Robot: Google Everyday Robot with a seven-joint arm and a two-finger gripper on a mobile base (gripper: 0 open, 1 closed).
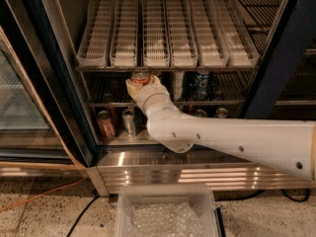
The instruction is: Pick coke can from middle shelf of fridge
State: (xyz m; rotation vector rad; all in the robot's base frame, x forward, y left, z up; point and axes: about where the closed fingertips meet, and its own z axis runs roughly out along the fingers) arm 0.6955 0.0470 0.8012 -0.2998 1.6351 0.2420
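Note:
The coke can (pixel 140 77), red with a silver top, sits between the fingers of my gripper (pixel 141 85) at the left end of the middle shelf (pixel 227 102), a dark wire rack in the fridge (pixel 276 58). The gripper is shut on the can, at the shelf's front and just under the white lanes. My white arm (pixel 222 139) reaches in from the lower right and hides the shelf behind it.
White slotted lanes (pixel 168 28) hang just above. A white can (pixel 177 85) and a blue can (pixel 201 84) stand on the middle shelf to the right. A dull orange-red can (pixel 105 124) and a silver can (pixel 129 121) stand below. A clear plastic bin (pixel 165 214) sits on the floor.

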